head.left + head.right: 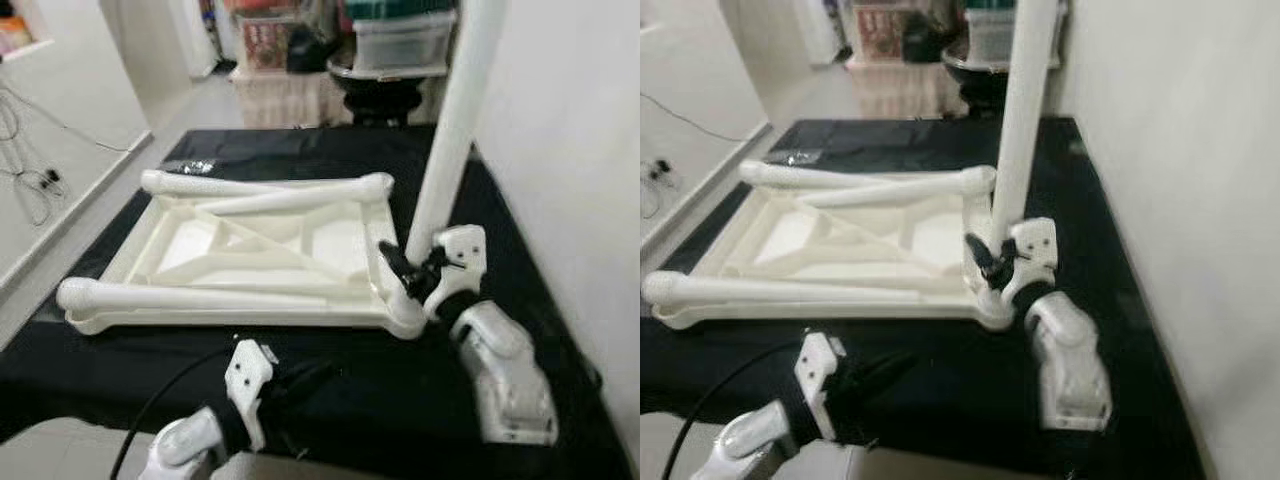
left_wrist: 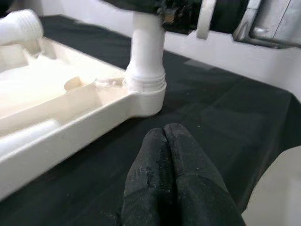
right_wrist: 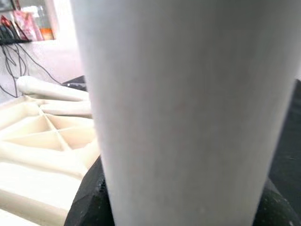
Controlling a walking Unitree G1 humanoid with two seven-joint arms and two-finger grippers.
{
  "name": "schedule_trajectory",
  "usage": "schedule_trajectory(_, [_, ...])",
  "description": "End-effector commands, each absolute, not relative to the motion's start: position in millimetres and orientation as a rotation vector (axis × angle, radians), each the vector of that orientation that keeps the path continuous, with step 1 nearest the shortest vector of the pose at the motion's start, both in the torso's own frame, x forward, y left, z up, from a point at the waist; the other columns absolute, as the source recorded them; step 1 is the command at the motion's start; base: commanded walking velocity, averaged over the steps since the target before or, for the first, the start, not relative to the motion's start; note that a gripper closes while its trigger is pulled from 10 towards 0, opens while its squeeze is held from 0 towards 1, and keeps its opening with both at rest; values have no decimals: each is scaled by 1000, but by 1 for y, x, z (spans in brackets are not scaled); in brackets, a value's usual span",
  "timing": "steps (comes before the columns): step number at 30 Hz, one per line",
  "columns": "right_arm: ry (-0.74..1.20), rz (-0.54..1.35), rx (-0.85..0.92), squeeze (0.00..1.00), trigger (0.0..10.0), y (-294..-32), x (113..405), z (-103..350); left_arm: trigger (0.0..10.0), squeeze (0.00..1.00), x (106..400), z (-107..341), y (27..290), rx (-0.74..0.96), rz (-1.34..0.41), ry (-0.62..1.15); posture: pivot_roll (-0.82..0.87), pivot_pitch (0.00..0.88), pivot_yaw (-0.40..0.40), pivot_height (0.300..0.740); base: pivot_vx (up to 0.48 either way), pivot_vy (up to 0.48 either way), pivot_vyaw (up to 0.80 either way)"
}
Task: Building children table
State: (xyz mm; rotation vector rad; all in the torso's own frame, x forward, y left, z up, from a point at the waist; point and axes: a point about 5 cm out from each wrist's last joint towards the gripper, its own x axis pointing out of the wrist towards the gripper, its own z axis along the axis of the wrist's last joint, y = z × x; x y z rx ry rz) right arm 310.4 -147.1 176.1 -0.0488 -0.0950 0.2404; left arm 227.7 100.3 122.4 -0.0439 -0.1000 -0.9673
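Table top [image 1: 250, 250]: we see it upside down on the black cloth [image 1: 520, 250]. Right gripper [image 1: 415, 272] grasps the upright leg [image 1: 452, 130] at its near right corner. Left gripper [image 2: 171, 155], fingers clenched, hovers near.

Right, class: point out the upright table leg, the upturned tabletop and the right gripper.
upright table leg [image 1: 452, 130], left eye view, middle of the shaft.
upturned tabletop [image 1: 240, 308], left eye view, near rim.
right gripper [image 1: 408, 272], left eye view, between the black fingertips, at the leg's base.
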Motion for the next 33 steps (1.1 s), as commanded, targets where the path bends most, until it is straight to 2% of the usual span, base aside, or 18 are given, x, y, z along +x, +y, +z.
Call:
schedule_trajectory(1, [68, 255, -26, 0, 6000, -146, 309, 140, 10000, 0, 228, 119, 103, -51, -987, -69, 9, 110, 80, 740, 0, 0, 0])
schedule_trajectory(2, [37, 296, -11, 0, 10000, -147, 318, 149, 10000, 0, 229, 119, 103, -64, -1000, -58, 10, 106, 75, 740, 0, 0, 0])
schedule_trajectory(7, [-6, 430, -1, 0, 10000, -144, 324, 164, 10000, 0, 232, 120, 104, -121, -1033, -27, 5, 105, 69, 740, 0, 0, 0])
schedule_trajectory(8, [-12, 529, -37, 0, 10000, -144, 320, 172, 10000, 0, 231, 120, 103, -138, -1082, -8, 4, 103, 67, 740, 0, 0, 0])
schedule_trajectory(10, [-12, 529, -37, 0, 10000, -144, 320, 172, 10000, 0, 231, 120, 103, -138, -1082, -8, 4, 103, 67, 740, 0, 0, 0])
schedule_trajectory(12, [-4, 667, -144, 0, 10000, -156, 317, 177, 10000, 0, 233, 120, 102, -125, -1090, -13, -3, 98, 74, 740, 0, 0, 0])
schedule_trajectory(13, [-4, 667, -144, 0, 10000, -156, 317, 177, 10000, 0, 233, 120, 102, -125, -1090, -13, -3, 98, 74, 740, 0, 0, 0])
schedule_trajectory(14, [21, 739, -215, 0, 10000, -169, 319, 179, 10000, 0, 235, 120, 102, -110, -1084, -19, 7, 95, 71, 740, 0, 0, 0])
schedule_trajectory(17, [35, 803, -249, 0, 10000, -179, 322, 183, 10000, 0, 234, 119, 101, -85, -1068, -30, 14, 91, 70, 740, 0, 0, 0])
schedule_trajectory(22, [53, 866, -266, 0, 10000, -189, 326, 188, 10000, 0, 235, 120, 103, -76, -1012, -48, 24, 85, 69, 740, 0, 0, 0])
schedule_trajectory(27, [60, 852, -278, 0, 10000, -198, 331, 191, 10000, 0, 239, 124, 108, -50, -915, -92, 31, 78, 69, 740, 0, 0, 0])
schedule_trajectory(33, [90, 891, -290, 0, 10000, -207, 328, 190, 10000, 0, 237, 145, 106, -55, -825, -204, 23, 69, 81, 740, 0, 0, 0])
